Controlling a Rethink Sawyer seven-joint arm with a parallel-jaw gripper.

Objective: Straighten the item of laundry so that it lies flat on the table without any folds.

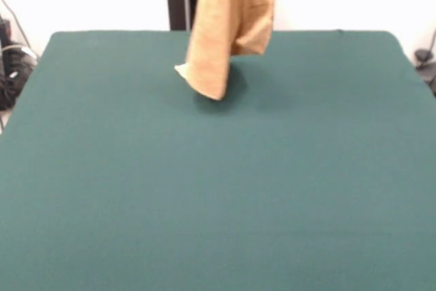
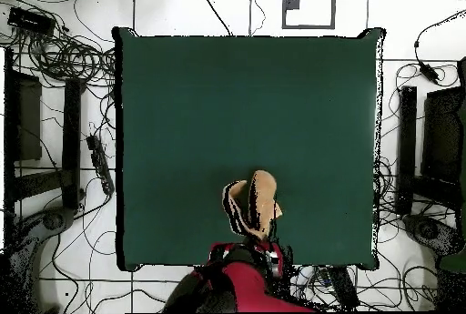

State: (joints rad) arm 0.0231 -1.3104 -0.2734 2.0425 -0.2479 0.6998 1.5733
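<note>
**A:** Across the table (image 1: 218,189), what do you have?

**B:** You have green cloth bare nearly everywhere, and the towel (image 1: 228,25) hanging over its far half, near the robot's side. The arm (image 2: 250,288) reaches in from that edge in the overhead view. Only the towel's lowest corner is at or just above the cloth; you cannot tell which.

**A:** And the gripper?

**B:** You can see it only from overhead. The towel's top runs off the front view, but from overhead the gripper shows at the towel's edge. It hangs from up there, so something is pinching it, but the fingers' state I cannot tell.

**A:** What can go wrong for you here?

**B:** If you let go now, it likely drops in a heap, because it hangs doubled, one flap behind another. If you lower straight down, the folds likely stack. Dragging too near the edge could pull it off the table.

**A:** How does it look?

**B:** Orange-tan, draped in long vertical folds, with a pale corner (image 1: 182,69) poking out low at one side.
</note>
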